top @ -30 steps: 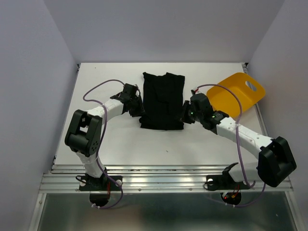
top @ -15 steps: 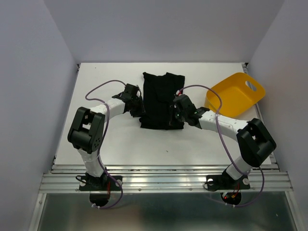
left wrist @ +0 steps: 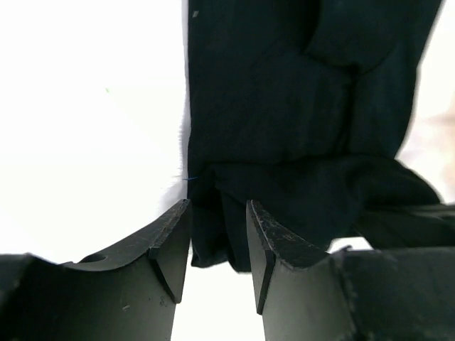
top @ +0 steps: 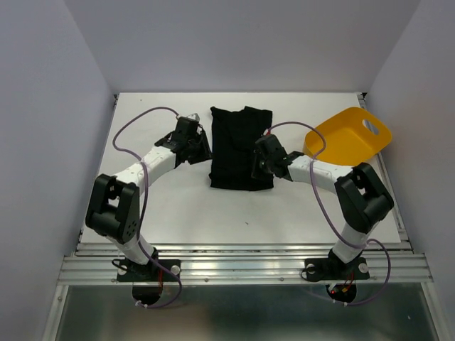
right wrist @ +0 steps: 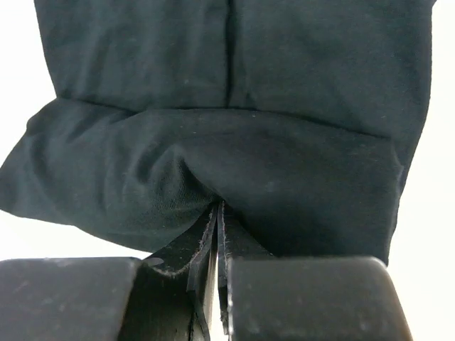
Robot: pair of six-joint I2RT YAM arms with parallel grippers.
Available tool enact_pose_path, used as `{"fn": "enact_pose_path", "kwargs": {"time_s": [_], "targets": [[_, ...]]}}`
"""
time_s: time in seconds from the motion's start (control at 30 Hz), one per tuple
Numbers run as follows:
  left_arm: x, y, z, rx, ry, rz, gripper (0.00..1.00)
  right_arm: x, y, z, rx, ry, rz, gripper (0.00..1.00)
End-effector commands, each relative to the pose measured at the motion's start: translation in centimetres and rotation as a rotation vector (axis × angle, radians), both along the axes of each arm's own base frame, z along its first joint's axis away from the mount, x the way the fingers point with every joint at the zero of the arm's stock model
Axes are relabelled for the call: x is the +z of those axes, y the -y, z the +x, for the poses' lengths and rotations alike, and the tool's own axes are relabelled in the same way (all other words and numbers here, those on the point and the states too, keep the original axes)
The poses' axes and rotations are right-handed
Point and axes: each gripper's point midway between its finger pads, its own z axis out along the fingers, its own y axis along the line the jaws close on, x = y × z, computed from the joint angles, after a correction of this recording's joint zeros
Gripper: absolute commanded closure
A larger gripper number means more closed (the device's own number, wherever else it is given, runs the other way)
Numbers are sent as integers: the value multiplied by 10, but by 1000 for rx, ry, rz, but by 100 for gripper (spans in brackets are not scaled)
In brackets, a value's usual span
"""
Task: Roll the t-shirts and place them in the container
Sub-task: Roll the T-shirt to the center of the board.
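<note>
Matt black cloth t-shirt — soft, creased; smooth yellow plastic tub; matt white table.

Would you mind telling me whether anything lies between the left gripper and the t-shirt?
Nothing visible does: the left gripper stands open right at the edge of the t-shirt, with black cloth showing through the gap between its jaws.

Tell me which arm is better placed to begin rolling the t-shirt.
Right. The right tool is shut on the t-shirt, cloth bunched at its tips. The left tool is open at the left edge, holding nothing.
</note>
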Motion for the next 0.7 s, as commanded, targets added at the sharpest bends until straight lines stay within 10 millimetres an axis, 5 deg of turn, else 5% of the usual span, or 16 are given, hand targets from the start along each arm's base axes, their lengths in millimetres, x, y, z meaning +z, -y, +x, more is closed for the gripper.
{"fn": "enact_pose_path", "kwargs": {"time_s": [0.0,0.33,0.67], "targets": [[44,-6,3,14,120,-11,53,11,-5,23,-22,58,0,94],[38,47,-29,-131,89,-127,71,11,-10,25,-9,53,10,93],[2,49,-19,-128,36,-58,98,31,-1,27,-32,99,21,94]]}}
